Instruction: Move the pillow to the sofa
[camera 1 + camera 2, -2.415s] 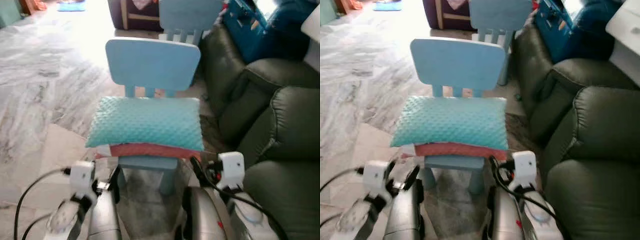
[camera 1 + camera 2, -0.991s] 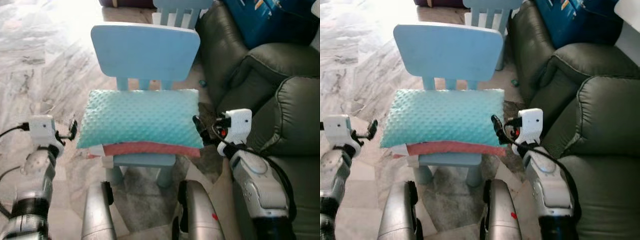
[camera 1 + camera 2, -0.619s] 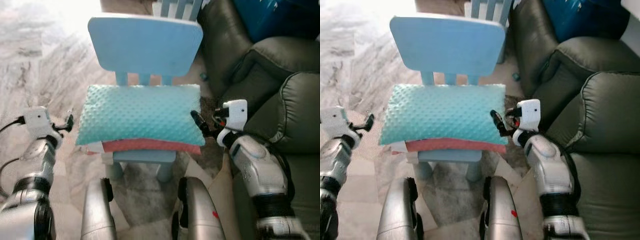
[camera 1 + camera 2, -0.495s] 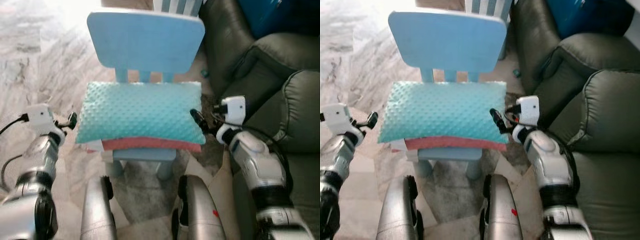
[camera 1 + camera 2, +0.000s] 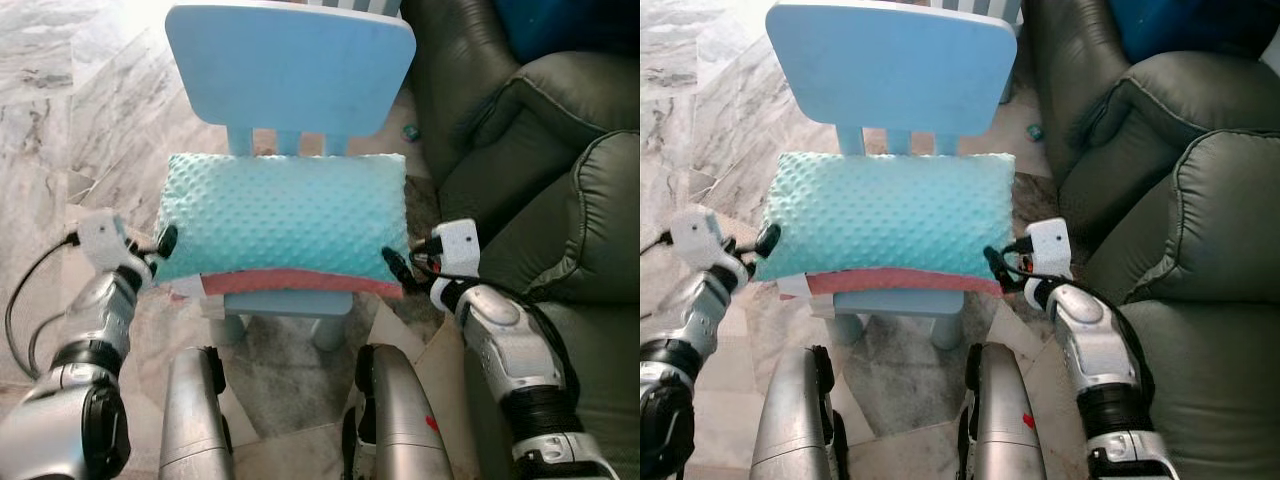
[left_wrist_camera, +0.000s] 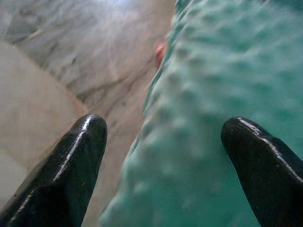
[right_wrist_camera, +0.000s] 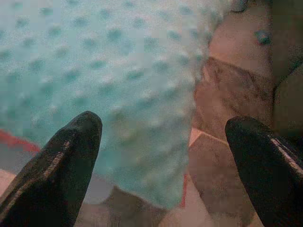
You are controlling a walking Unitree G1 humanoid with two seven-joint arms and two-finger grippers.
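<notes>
Left gripper [image 6: 161, 156] with two black fingers [image 6: 71, 161] spread wide, straddling the left end of the one teal dotted fabric pillow [image 5: 285, 225] without clamping it. Right gripper [image 7: 161, 165], fingers [image 7: 61, 156] likewise spread, poised at the pillow's right corner. The pillow lies flat on a red cushion [image 5: 300, 284] atop the seat of one light-blue plastic child's chair [image 5: 290, 65]. One dark green leather sofa [image 5: 560, 210] stands just beside the chair, on the marble floor [image 5: 70, 90].
</notes>
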